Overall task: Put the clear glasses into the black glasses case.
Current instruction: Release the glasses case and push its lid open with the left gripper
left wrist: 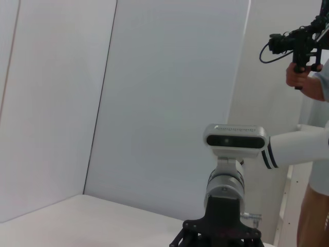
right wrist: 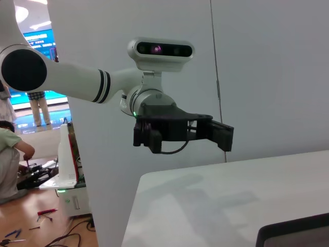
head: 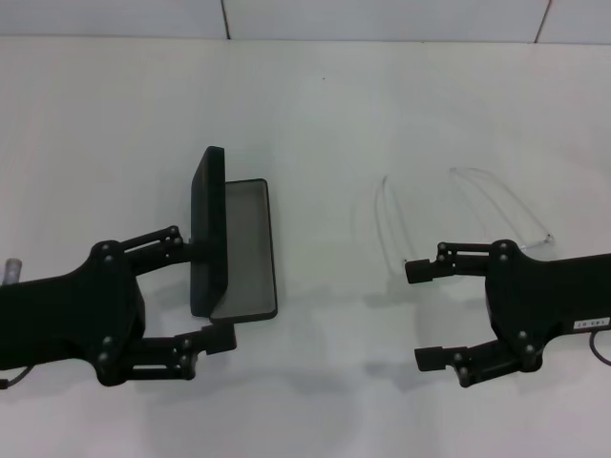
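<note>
White tabletop (head: pixel 315 105) fills our head view, meeting a pale panelled wall (head: pixel 382 17) along its far edge. We see the matte black rectangular hinged glasses case (head: pixel 234 250) left of the table's middle; it stands open, its lid upright on the left and its grey-lined tray lying flat on the table. Our left gripper (head: pixel 213 292), black with two fingers, reaches in from the near left edge. Its fingers are spread wide: the far one hovers well above the upright lid, and the near one ends high up by the case's near corner.

The fully transparent plastic glasses (head: pixel 458 215) lie on the table right of the middle, well apart from the case, their long thin arms curving toward the far edge. Our right gripper (head: pixel 423 314), also black, comes in from the near right edge. Its fingers are spread and hold nothing; the far finger's tip lies just beside the near end of the glasses.
</note>
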You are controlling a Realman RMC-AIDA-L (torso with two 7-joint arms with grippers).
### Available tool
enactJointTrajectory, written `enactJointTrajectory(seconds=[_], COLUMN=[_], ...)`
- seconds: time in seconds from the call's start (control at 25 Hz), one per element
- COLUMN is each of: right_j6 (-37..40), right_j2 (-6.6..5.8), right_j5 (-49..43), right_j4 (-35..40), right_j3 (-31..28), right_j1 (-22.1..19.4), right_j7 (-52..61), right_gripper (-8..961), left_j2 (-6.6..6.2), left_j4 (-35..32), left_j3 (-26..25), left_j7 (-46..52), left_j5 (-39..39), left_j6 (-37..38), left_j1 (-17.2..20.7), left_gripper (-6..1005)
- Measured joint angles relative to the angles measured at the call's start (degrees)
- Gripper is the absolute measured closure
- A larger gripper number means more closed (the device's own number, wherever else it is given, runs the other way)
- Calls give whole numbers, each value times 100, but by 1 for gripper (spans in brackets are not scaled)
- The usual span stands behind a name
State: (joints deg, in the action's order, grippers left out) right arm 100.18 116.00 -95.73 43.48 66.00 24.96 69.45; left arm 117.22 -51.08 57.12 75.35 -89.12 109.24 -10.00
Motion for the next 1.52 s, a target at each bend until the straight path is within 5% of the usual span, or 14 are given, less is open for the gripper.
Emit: enactJointTrajectory(seconds=[0.32,0.56,0.76,0.96,1.16,1.52], right_j6=[-27,-80,-82,-149,-194,-232], right_j2=[1,-5,-8,-14,-17,-9], right_j5=[3,3,3,75,131,160], right_j4=[-200,-208,-287,-351,-411,-415], right_j3=[-37,-48,-57,-62,-47,-39], right_j1=[-3,-30,-69,-103,-101,-49], right_j7=[9,22,14,-10,-10,-12], right_gripper=[83,83,83,83,84,84], left_j2=[202,185,96,190,84,240], left_j4=[-394,-1716,-2830,-4092,-4115,-3290], left_j3=[-6,-11,-34,444,1423,2180], left_j7=[836,3538,5809,7762,8755,8991], left_j5=[208,-244,-1913,-4364,-5412,-6179], left_j6=[-8,-727,-1416,-1350,-1236,-1410], left_j1=[-220,-847,-1467,-2071,-2405,-2828], left_gripper=[111,112,113,115,119,125])
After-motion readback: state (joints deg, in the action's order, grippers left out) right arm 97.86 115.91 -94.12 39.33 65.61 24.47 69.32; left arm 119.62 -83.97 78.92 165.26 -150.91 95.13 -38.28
